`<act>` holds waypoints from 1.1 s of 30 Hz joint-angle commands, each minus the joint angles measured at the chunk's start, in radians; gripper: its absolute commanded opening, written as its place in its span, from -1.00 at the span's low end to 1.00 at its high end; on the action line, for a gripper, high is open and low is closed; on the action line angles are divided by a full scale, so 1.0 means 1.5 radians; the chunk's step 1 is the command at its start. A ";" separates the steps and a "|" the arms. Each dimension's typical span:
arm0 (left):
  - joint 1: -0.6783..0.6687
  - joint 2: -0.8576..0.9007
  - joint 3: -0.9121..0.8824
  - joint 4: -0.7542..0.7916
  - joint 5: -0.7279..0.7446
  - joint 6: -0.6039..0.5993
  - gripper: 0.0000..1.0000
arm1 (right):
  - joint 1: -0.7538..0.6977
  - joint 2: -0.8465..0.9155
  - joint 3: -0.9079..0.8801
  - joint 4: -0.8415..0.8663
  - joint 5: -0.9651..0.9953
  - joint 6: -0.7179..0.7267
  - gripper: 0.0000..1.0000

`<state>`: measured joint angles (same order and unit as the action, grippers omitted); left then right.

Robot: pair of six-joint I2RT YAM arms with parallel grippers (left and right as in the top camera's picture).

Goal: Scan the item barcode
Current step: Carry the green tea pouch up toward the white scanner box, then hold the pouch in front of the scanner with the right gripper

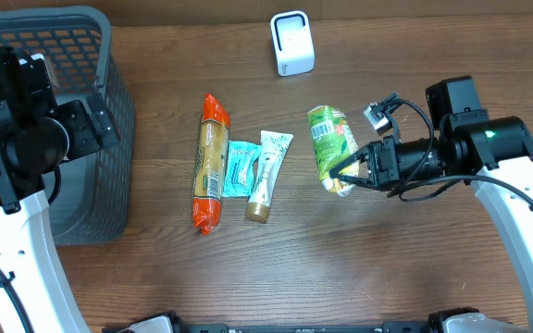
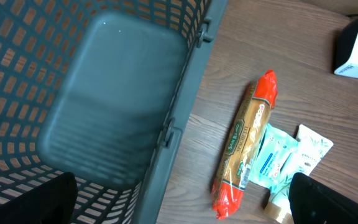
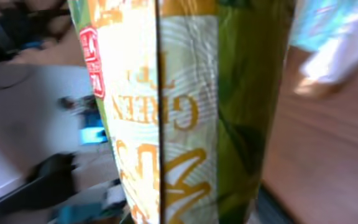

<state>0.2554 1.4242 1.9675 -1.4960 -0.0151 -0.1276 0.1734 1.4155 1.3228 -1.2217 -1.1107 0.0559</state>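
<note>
The right hand point(image 1: 352, 169) is clamped narrow on one end of the green tea packet point(image 1: 329, 139), right of the middle of the counter point(image 1: 415, 268) and well apart from the white scanner point(image 1: 292, 43) at the far edge. The left hand point(image 2: 185, 202) stands wide above the grey basket point(image 1: 109, 111) on the left. A long orange-ended packet point(image 1: 211, 162), a teal sachet point(image 1: 240, 168) and a tube point(image 1: 268, 174) lie side by side between basket and tea packet.

One grey basket point(image 1: 118, 129), one white scanner point(image 1: 292, 43), one green tea packet point(image 1: 329, 139), one long orange-ended packet point(image 1: 210, 162), one teal sachet point(image 1: 240, 169), one tube point(image 1: 267, 174)
</note>
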 commanded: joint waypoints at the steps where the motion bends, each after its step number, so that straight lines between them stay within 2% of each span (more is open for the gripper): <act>1: 0.001 0.002 -0.002 0.003 0.005 -0.005 1.00 | 0.012 -0.030 0.063 0.032 0.245 0.059 -0.93; 4: 0.001 0.002 -0.002 0.003 0.005 -0.005 1.00 | 0.047 -0.021 0.105 0.079 0.420 0.105 -0.92; 8: 0.001 0.002 -0.002 0.003 0.005 -0.005 0.99 | 0.114 0.038 0.167 0.123 0.605 0.121 -0.93; 10: 0.001 0.002 -0.002 0.003 0.005 -0.005 1.00 | 0.156 0.129 0.241 0.127 0.719 0.107 -0.93; 14: 0.001 0.002 -0.002 0.003 0.005 -0.005 1.00 | 0.177 0.266 0.371 0.125 0.829 0.059 -0.93; 16: 0.001 0.002 -0.002 0.003 0.005 -0.005 1.00 | 0.177 0.358 0.453 0.134 0.897 0.021 -0.93; 18: 0.001 0.002 -0.002 0.003 0.005 -0.005 1.00 | 0.177 0.411 0.487 0.151 0.958 -0.004 -0.93; 25: 0.001 0.002 -0.002 0.003 0.005 -0.005 1.00 | 0.177 0.523 0.492 0.342 1.150 -0.095 -0.93; 33: 0.001 0.002 -0.002 0.003 0.005 -0.005 1.00 | 0.181 0.584 0.492 0.549 1.181 -0.382 -0.93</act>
<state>0.2554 1.4254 1.9675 -1.4960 -0.0151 -0.1276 0.4404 2.2765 2.0098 -0.4801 0.5655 -0.3058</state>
